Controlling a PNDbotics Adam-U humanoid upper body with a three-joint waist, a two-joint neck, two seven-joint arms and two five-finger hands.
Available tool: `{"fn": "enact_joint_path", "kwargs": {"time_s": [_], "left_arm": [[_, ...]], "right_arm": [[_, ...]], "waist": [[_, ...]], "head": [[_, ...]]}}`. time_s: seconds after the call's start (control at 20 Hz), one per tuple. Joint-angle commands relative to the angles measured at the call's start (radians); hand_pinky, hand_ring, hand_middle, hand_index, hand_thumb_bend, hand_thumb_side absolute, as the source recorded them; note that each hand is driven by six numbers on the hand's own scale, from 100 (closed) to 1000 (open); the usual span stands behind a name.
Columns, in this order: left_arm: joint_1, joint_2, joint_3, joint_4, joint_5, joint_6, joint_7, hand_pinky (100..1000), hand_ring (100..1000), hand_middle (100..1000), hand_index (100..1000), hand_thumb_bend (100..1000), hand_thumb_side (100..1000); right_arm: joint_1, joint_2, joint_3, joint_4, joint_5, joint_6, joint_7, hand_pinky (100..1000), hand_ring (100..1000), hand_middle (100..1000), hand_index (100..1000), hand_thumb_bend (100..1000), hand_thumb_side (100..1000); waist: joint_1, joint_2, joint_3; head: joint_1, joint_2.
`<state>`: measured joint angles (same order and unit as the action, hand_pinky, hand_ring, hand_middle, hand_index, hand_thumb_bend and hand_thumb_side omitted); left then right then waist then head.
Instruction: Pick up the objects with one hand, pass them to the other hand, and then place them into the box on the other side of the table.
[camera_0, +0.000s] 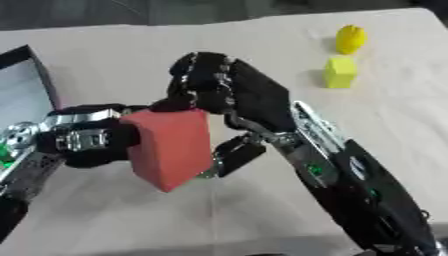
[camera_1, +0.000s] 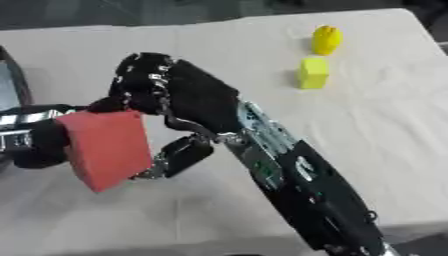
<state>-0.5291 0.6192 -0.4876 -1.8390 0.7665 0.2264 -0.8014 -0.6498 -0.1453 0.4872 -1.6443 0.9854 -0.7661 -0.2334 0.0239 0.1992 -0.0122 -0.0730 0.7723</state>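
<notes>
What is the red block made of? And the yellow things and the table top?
The red block looks like matte foam or soft plastic: flat colour, no shine, slightly rounded edges. The yellow cube looks similar. The rounded yellow thing may be plastic; hard to tell. The table is covered in cloth: faint wrinkles show.

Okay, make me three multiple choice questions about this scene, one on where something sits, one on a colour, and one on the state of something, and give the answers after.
1. Where do the two yellow objects sit?
A. far right of the table
B. inside the box
C. in the left hand

2. What colour is the block between the hands?
A. blue
B. red
C. green

3. What is the state of the red block?
A. lying on the table
B. in the box
C. held up between both hands

Answers: 1 A, they rest on the cloth at far right. 2 B, its faces are red. 3 C, the left hand and right hand both touch it above the table.
</notes>
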Motion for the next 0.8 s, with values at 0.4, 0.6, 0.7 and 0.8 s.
{"fn": "enact_joint_path", "kwargs": {"time_s": [0.4,0.6,0.7,0.8], "left_arm": [[-0.046,-0.038,-0.003,-0.067,-0.038,0.106,0.167,976,486,380,710,100,585],[-0.037,-0.034,-0.006,-0.065,-0.094,0.147,0.201,965,481,371,699,100,592],[-0.031,-0.032,-0.005,-0.060,-0.115,0.156,0.212,961,480,370,699,100,595],[-0.026,-0.030,-0.002,-0.054,-0.136,0.162,0.220,955,479,368,697,100,596]], "right_arm": [[0.016,0.007,0.027,0.088,0.260,0.034,0.093,744,696,725,887,417,508],[0.023,0.011,0.026,0.100,0.269,0.072,0.149,771,743,790,972,498,562],[0.027,0.012,0.026,0.103,0.263,0.092,0.166,773,742,789,979,542,583],[0.030,0.013,0.025,0.105,0.251,0.111,0.170,773,736,783,979,591,605]], "waist": [[0.001,-0.014,0.001],[0.002,-0.015,0.001],[0.002,-0.015,0.001],[0.002,-0.015,0.001]], "head": [[0.002,-0.002],[0.003,-0.002],[0.003,-0.002],[0.004,-0.002]]}}
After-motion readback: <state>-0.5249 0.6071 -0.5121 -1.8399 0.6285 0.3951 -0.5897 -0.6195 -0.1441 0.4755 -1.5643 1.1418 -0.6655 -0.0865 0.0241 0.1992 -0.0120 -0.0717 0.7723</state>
